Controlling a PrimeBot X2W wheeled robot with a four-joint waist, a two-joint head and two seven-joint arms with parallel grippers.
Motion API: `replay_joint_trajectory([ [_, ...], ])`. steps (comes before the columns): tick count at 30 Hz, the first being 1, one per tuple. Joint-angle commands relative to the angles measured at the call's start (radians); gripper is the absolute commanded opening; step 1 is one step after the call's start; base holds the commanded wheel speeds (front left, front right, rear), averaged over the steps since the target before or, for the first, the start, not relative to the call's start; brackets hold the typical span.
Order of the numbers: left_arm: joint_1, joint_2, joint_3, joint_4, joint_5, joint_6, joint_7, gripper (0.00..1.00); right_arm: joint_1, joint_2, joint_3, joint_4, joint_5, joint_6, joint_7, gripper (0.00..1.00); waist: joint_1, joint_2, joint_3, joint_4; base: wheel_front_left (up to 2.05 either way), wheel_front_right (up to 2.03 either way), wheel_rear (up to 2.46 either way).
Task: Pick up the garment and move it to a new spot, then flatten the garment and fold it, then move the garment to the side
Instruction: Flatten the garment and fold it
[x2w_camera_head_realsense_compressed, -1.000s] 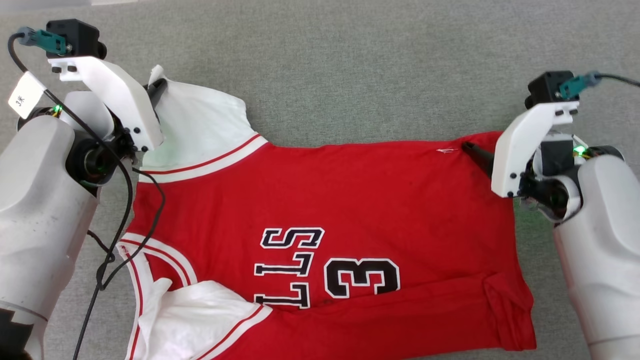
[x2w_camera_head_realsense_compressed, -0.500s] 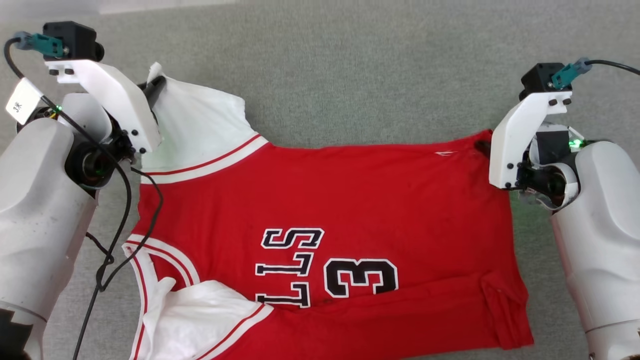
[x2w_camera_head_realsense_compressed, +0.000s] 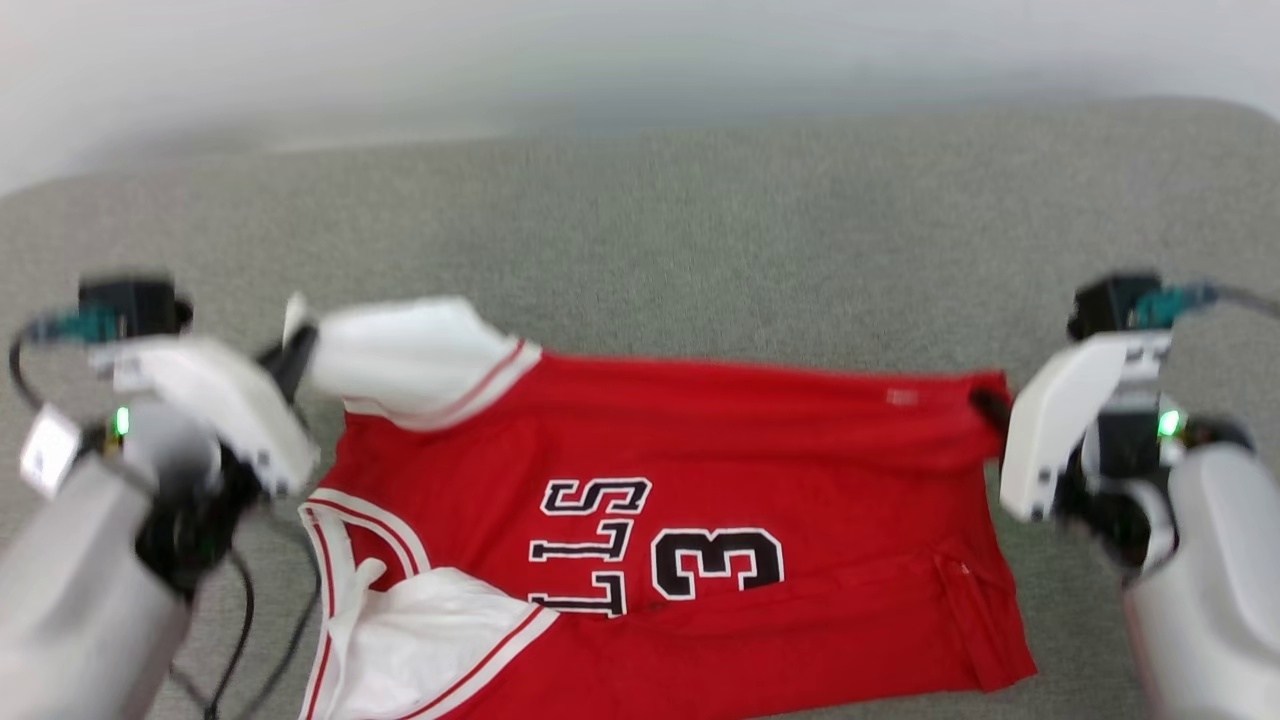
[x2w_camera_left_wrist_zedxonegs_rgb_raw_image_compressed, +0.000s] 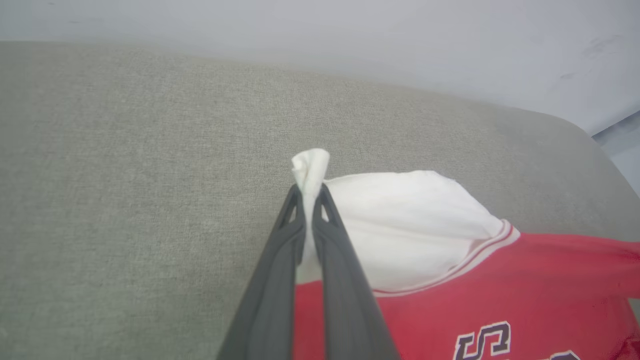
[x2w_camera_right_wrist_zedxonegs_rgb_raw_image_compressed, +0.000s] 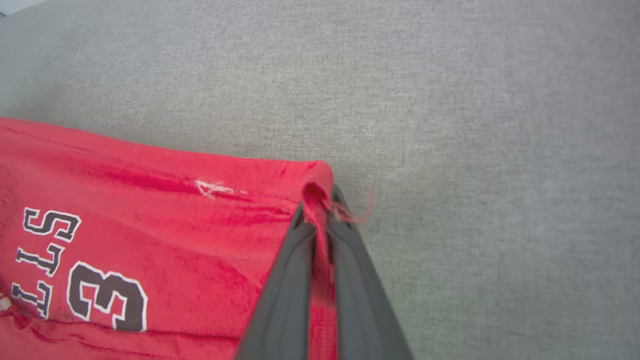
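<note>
The garment (x2w_camera_head_realsense_compressed: 700, 450), a red jersey with white sleeves and a black number 3, lies spread on the grey surface (x2w_camera_head_realsense_compressed: 640, 230), its far edge lifted. My left gripper (x2w_camera_head_realsense_compressed: 295, 360) is shut on the tip of the far white sleeve (x2w_camera_left_wrist_zedxonegs_rgb_raw_image_compressed: 400, 220), whose fabric pokes out past the fingertips (x2w_camera_left_wrist_zedxonegs_rgb_raw_image_compressed: 310, 192). At the far right, my right gripper (x2w_camera_head_realsense_compressed: 990, 405) is shut on the jersey's red hem corner (x2w_camera_right_wrist_zedxonegs_rgb_raw_image_compressed: 315, 187), where a loose thread hangs. The garment (x2w_camera_right_wrist_zedxonegs_rgb_raw_image_compressed: 150, 225) shows its lettering in the right wrist view. A second white sleeve (x2w_camera_head_realsense_compressed: 440, 640) lies crumpled at the near left.
The grey fabric surface stretches beyond the jersey to a pale wall (x2w_camera_head_realsense_compressed: 640, 60) at the back. A rounded far corner of the surface (x2w_camera_left_wrist_zedxonegs_rgb_raw_image_compressed: 575, 135) shows in the left wrist view. Black cables (x2w_camera_head_realsense_compressed: 240, 620) hang by my left forearm.
The head camera has tilted up, so the whole picture shifted down and blurred. Both grippers have lifted the jersey's far edge and drawn it nearer, so the cloth looks shorter front to back.
</note>
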Motion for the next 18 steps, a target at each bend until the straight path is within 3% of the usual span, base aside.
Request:
replay_joint_trajectory([
  [1, 0.028, 0.01, 0.008, -0.01, -0.007, 0.008, -0.009, 0.0, 0.026, 0.004, -0.002, -0.006, 0.007, 0.0, -0.004, 0.0, 0.0, 0.0, -0.03, 0.002, 0.0, 0.0, 0.0],
  [7, 0.302, 0.031, 0.029, -0.194, -0.065, 0.11, -0.061, 0.0, 0.197, 0.0, -0.03, -0.056, 0.023, -0.001, -0.042, 0.0, 0.0, 0.0, -0.075, 0.02, 0.0, 0.0, 0.0],
  [14, 0.525, 0.014, 0.019, -0.292, -0.136, 0.185, -0.061, 0.0, 0.315, 0.0, -0.055, -0.052, 0.031, -0.001, -0.108, 0.02, 0.0, 0.0, -0.095, 0.028, 0.0, 0.0, 0.0],
  [15, 0.548, 0.007, 0.017, -0.295, -0.15, 0.192, -0.057, 0.0, 0.326, 0.002, -0.058, -0.049, 0.033, -0.001, -0.119, 0.15, 0.0, 0.0, -0.097, 0.028, 0.0, 0.0, 0.0],
  [16, 0.568, 0.002, 0.015, -0.297, -0.158, 0.198, -0.055, 0.0, 0.339, 0.005, -0.063, -0.045, 0.035, -0.001, -0.128, 0.38, 0.0, 0.0, -0.101, 0.029, 0.0, 0.0, 0.0],
  [17, 0.582, -0.003, 0.016, -0.299, -0.166, 0.199, -0.058, 0.0, 0.352, 0.008, -0.064, -0.04, 0.035, -0.001, -0.134, 0.82, 0.0, 0.0, -0.103, 0.029, 0.0, 0.0, 0.0],
  [18, 0.595, -0.011, 0.015, -0.298, -0.175, 0.2, -0.058, 0.04, 0.363, 0.011, -0.063, -0.039, 0.033, -0.001, -0.142, 1.0, 0.0, 0.0, -0.105, 0.029, 0.0, 0.0, 0.0],
])
